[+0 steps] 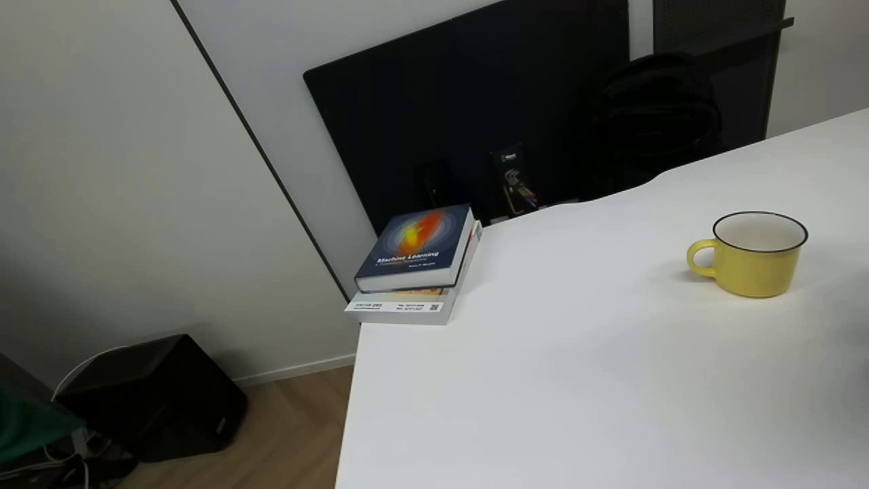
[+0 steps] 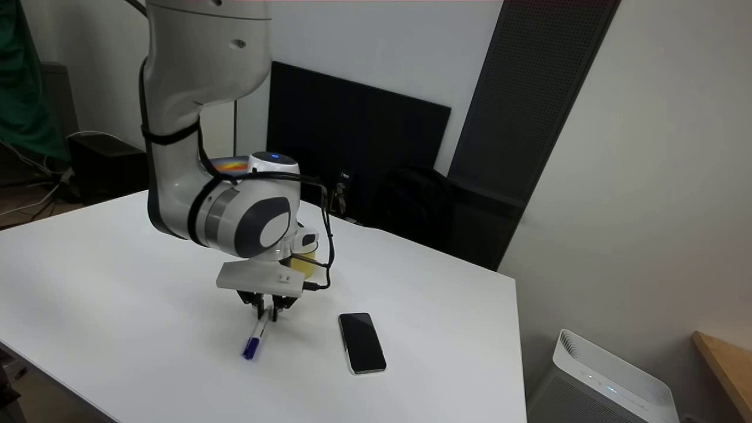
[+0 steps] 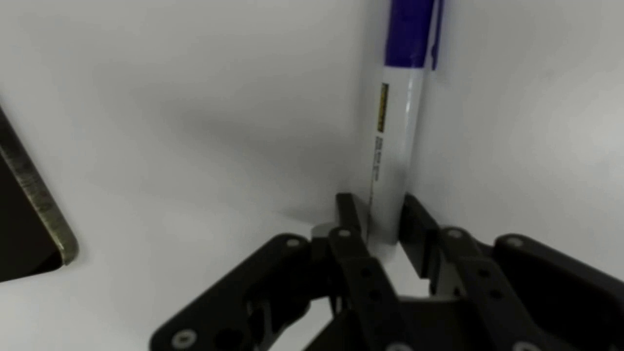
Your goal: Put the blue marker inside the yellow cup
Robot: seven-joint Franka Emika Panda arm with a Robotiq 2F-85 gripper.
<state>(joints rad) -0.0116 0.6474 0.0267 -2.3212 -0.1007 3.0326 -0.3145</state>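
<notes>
The marker, with a white body and a blue-purple cap, lies on the table in an exterior view (image 2: 257, 336) and in the wrist view (image 3: 397, 112). My gripper (image 2: 267, 318) is pointed down over its uncapped end. In the wrist view, my gripper's fingers (image 3: 376, 197) stand partly open around that end. The finger on the picture's right is close against the marker, and a gap shows on the other side. The yellow cup (image 1: 757, 272) stands upright with its white inside visible. In an exterior view the cup (image 2: 304, 267) is mostly hidden behind the arm.
A phone (image 2: 361, 342) lies on the table beside the gripper; its edge shows in the wrist view (image 3: 41, 209). Two stacked books (image 1: 414, 248) sit at a table corner. A large black screen (image 1: 468, 102) and a dark backpack (image 1: 655, 115) stand behind the table.
</notes>
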